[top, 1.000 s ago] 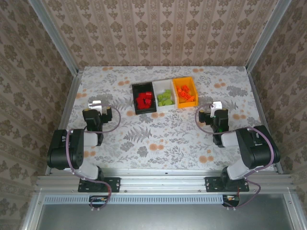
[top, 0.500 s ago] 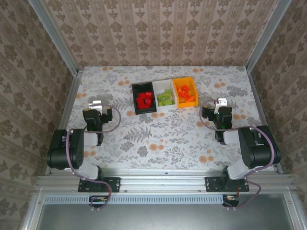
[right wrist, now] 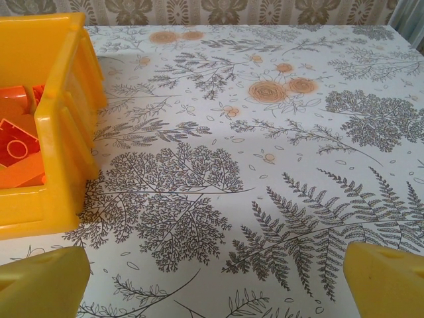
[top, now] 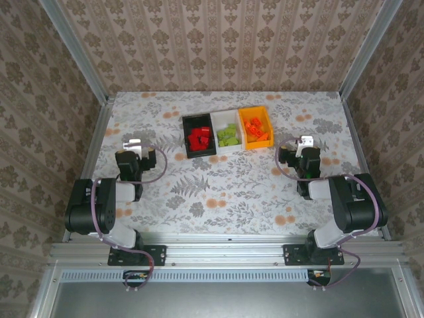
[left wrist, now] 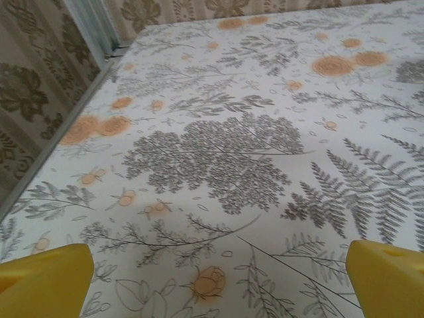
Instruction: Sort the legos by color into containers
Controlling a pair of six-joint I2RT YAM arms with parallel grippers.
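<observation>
ahead of the right gripper (top: pixel 305 141) and off to its left, the three joined containers sat in a row on the flowered table (top: pixel 218 189). the orange bin (top: pixel 254 110) was nearest to it, the white bin (top: pixel 224 114) lay beyond that, and the black bin (top: pixel 197 117) was farthest away. the legos lay sorted inside them: orange bricks (top: pixel 256 130) in the orange bin, lime green bricks (top: pixel 228 135) in the white one, red bricks (top: pixel 199 139) in the black one.

the right gripper's jaws stood wide apart and held nothing. in its wrist view the yellow fingertips (right wrist: pixel 40 281) sat at the lower corners with bare patterned cloth between them. the orange bin's near corner stood just ahead of the left fingertip, apart from it, with orange bricks visible over its wall.

the left gripper (top: pixel 134 144) was likewise spread wide and empty, its yellow fingertips (left wrist: pixel 43 278) framing only tablecloth. the black bin lay ahead of it and to its right, well apart. to its left ran the metal edge rail (left wrist: pixel 93 30) and the papered wall (left wrist: pixel 26 99).
</observation>
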